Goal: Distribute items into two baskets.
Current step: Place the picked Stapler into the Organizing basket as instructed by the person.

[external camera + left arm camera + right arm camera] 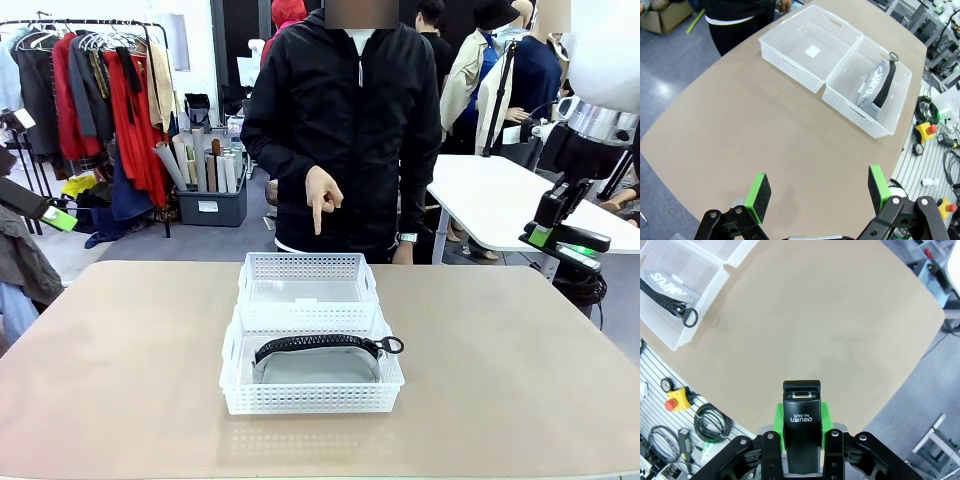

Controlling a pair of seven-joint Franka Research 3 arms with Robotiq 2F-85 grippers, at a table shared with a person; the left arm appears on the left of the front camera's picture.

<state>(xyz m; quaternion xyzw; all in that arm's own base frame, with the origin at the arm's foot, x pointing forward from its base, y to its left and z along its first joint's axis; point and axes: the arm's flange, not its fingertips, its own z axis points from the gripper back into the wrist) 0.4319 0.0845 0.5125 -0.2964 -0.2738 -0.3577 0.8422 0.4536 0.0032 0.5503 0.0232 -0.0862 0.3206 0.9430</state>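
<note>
**Ana:** So which arm has the next move, going by where things sit?

**Ben:** I'd say the right one. In its wrist view the right gripper is pressed together on the black stapler, which stands lengthwise between the green pads with its nose pointing out along the fingers, over bare table.

**Ana:** And where does it need to go?

**Ben:** The two baskets sit end to end in the middle of the table, touching. The near basket already holds the grey pouch, lying across it with the zipper ring toward the robot's right. The far basket has nothing in it, and the person's hand points down toward it.

**Ana:** Which way is that from the stapler?

**Ben:** From the right wrist view the pouch's basket and part of the far one show, up in the top-left corner, well apart from the fingers. The far one lies beyond it, so I judge the arm has to travel in toward the centre and a little away from the robot. In the front view that gripper hangs high off the table's right edge.

**Ana:** And the left arm?

**Ben:** The left gripper is spread wide, holding nothing, above the near-left part of the table; both baskets are well ahead of it. It has no item to give, I think
</note>
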